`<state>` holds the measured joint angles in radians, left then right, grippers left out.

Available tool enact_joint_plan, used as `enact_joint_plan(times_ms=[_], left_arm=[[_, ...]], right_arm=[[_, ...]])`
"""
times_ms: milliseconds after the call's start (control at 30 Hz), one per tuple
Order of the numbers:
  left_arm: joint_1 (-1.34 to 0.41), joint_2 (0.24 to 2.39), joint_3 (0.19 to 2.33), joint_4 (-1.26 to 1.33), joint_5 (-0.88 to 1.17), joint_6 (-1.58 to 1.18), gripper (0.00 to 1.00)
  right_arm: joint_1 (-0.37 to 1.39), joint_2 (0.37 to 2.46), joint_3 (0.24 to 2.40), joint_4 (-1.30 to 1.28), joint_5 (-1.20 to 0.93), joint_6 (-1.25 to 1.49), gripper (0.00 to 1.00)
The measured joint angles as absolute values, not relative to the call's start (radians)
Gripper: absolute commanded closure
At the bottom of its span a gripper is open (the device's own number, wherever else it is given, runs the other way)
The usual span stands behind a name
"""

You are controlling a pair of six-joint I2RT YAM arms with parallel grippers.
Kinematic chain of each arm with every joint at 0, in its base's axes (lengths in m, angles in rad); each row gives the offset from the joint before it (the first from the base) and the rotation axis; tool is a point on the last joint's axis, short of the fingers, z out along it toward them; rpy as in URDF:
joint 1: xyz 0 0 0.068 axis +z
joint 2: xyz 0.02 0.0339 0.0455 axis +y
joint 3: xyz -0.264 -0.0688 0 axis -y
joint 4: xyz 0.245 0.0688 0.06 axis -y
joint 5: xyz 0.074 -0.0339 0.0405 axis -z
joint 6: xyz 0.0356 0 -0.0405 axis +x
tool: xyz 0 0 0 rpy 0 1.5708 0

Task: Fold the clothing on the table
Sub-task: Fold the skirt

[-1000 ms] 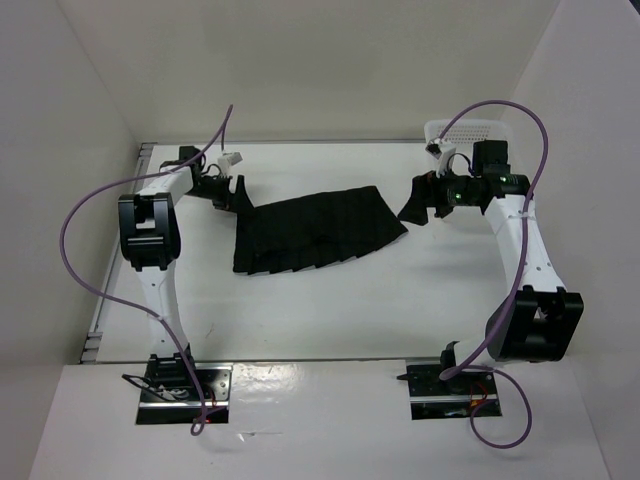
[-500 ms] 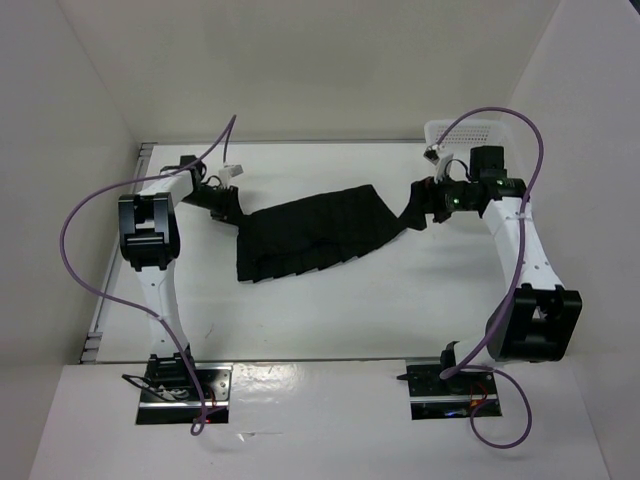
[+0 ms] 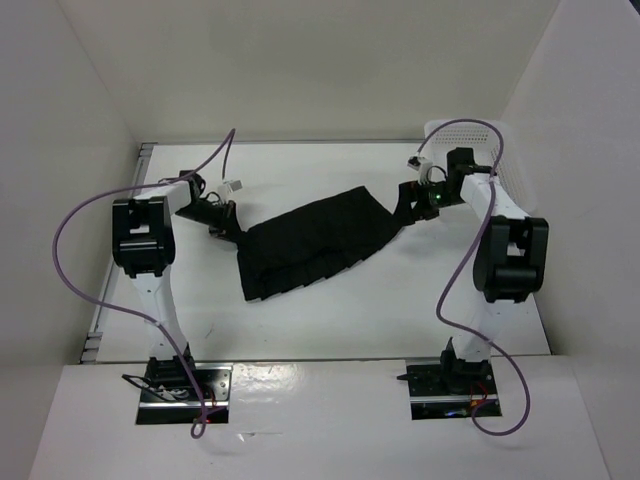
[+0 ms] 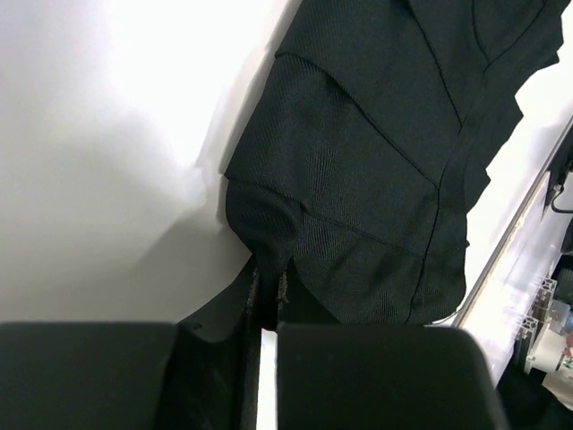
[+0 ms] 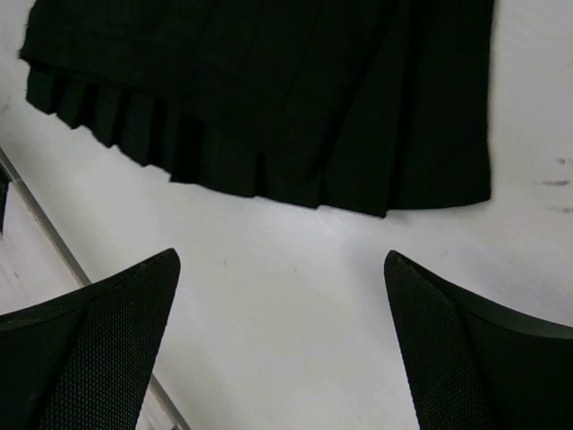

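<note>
At the left end of the skirt (image 3: 310, 240), the left hand (image 4: 269, 285) has gone from wide open a second ago to pinched tight on a small bunch of the black cloth at the corner, and the wrist view shows fabric caught between its fingers. That gives the fold its first hold. The skirt lies spread across the middle of the tabletop (image 3: 330, 320), slanting from near left to far right, and has shifted a little toward the left hand since the earlier views. The right arm has swung in and drawn up nearer its base, bringing the right hand (image 5: 279, 262) to the skirt's right edge. Its fingers stand wide and hold nothing, with bare tabletop between them and the pleated hem just beyond. Judging from this, a matching pinch on the right side looks like the next step before any fold can start. A white mesh basket (image 3: 478, 128) sits at the far right corner, partly hidden by the right arm, and what is inside it cannot be seen.
</note>
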<state>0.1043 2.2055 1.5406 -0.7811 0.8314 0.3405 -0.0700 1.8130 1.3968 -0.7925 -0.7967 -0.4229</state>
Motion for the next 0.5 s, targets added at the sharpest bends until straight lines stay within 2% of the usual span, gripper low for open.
enact_joint_plan(times_ms=[167,500], left_arm=[[0.127,2.154,1.47,-0.783,0.797,0.338,1.0],[0.15,2.084,1.383,-0.77,0.744,0.337,1.0]], right_arm=[[-0.029,1.973,1.495,-0.782,-0.772,-0.453,0.01],[0.027,2.006,1.559,-0.705,-0.684,-0.46,0.01]])
